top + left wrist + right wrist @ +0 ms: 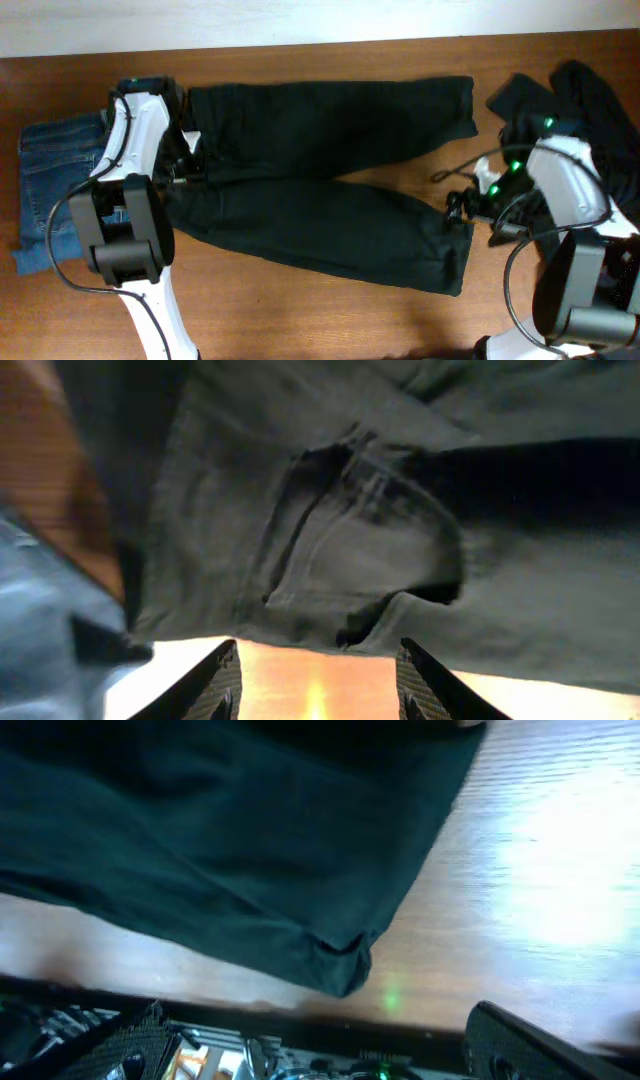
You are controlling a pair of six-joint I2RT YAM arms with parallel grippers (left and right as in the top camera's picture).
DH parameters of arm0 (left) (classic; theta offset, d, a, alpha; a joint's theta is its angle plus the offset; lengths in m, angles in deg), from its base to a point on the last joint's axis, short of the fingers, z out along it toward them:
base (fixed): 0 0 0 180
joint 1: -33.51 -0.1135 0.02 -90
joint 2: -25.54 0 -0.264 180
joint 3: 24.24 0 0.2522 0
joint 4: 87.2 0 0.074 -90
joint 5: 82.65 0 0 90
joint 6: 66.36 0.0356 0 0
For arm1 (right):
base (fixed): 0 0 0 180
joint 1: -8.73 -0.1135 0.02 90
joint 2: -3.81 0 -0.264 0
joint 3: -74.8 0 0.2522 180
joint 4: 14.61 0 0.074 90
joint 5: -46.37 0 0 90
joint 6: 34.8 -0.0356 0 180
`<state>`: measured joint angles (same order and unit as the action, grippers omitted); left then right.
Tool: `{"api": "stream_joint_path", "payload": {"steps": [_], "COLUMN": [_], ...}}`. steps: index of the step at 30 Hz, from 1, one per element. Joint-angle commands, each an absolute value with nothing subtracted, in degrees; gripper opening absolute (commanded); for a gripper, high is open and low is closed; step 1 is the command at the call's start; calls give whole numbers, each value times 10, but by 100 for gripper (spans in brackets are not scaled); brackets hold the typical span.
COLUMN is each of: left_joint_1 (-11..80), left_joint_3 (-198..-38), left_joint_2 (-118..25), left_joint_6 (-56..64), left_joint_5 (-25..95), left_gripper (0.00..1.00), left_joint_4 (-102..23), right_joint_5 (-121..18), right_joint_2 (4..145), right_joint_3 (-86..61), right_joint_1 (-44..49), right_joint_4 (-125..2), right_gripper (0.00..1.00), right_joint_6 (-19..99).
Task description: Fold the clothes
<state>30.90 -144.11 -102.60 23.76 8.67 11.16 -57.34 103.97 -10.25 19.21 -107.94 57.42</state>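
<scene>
The black trousers lie spread across the table, waist at the left, two legs running right. My left gripper hovers at the waistband edge, open and empty; in the left wrist view its fingers frame bare table just short of the trousers' pocket area. My right gripper sits by the lower leg's hem, open and empty; in the right wrist view the hem corner lies just ahead of the fingers. Blue denim jeans lie folded at the far left, also showing in the left wrist view.
A heap of other black garments lies at the far right behind my right arm. The wooden table ends at its front edge close to both arm bases. A white wall runs along the back.
</scene>
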Motion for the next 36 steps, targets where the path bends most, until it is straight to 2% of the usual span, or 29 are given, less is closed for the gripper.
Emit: {"api": "stream_joint_path", "payload": {"steps": [1, 7, 12, 16, 19, 22, 28, 34, 35, 36], "left_joint_1": [310, 317, 323, 338, 354, 373, 394, 388, 386, 383], "left_joint_3": [-1393, -1309, -1249, -1218, -1205, -1195, -1180, -1180, -1180, -1180], "left_joint_2": [-1012, -1012, -1012, -1012, -1012, -1012, -1012, -1012, -1012, -1012], "left_joint_6": [230, 230, 230, 230, 230, 230, 230, 230, 230, 230], "left_joint_5": [110, 133, 180, 186, 197, 196, 175, 148, 147, 144], "left_gripper": [50, 50, 50, 50, 49, 49, 49, 49, 43, 31], "left_joint_4": [85, 16, -26, -33, -31, -21, -18, -18, -18, -17], "right_joint_5": [-586, -576, -489, -485, -477, -448, -446, -461, -461, -461], "right_joint_2": [1025, 1026, 1026, 1026, 1026, 1026, 1026, 1026, 1026, 1026], "right_joint_3": [-34, 46, 74, 78, 78, 78, 78, 78, 78, 78], "right_joint_1": [189, 189, 189, 189, 190, 198, 212, 211, 211, 212], "right_joint_4": [-1035, -939, -897, -882, -883, -878, -865, -868, -868, -867], "right_gripper": [99, 99, 99, 99, 89, 88, 86, 66, 61, 57], "right_joint_6": [550, 478, 370, 369, 356, 318, 324, 344, 344, 343]}}
